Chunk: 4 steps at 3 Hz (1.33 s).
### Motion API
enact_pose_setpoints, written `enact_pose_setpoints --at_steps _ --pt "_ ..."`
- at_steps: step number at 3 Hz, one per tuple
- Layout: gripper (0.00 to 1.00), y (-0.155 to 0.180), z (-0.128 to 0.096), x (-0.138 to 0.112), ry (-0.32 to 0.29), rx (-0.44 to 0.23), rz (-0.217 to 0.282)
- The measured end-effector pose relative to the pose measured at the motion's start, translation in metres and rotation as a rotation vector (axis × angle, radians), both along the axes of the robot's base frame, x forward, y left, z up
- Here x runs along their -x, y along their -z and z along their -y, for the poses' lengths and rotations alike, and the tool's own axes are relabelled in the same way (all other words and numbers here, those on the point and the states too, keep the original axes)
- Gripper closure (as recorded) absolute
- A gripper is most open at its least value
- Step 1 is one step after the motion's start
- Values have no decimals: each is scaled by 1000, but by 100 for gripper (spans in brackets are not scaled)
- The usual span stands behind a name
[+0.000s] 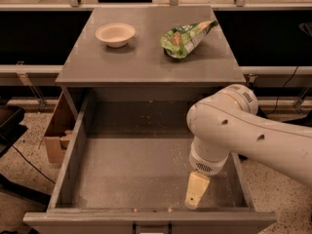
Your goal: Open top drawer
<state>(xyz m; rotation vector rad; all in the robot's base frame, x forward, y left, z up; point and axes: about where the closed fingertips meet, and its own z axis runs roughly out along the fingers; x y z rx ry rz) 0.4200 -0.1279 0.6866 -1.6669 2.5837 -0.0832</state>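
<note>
The top drawer stands pulled far out toward me, its deep grey interior bare apart from small crumbs. Its front panel runs along the bottom edge, and only the top of the black handle with its white tag shows. My white arm reaches in from the right over the drawer's right side. The gripper hangs below the wrist as a cream-coloured tip, pointing down inside the drawer near its front right corner, just behind the front panel.
On the cabinet top sit a white bowl at the left and a green snack bag at the right. A cardboard box stands on the floor left of the drawer. A black cable lies at lower left.
</note>
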Motion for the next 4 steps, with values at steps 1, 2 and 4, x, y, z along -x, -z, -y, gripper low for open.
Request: enact_pose_setpoints --at_steps 1,2,4 --pt "26 -1 0 -2 -3 1 1" --pt "49 -16 -1 -25 -28 14 16" --pt "100 -100 64 -86 86 51 -93"
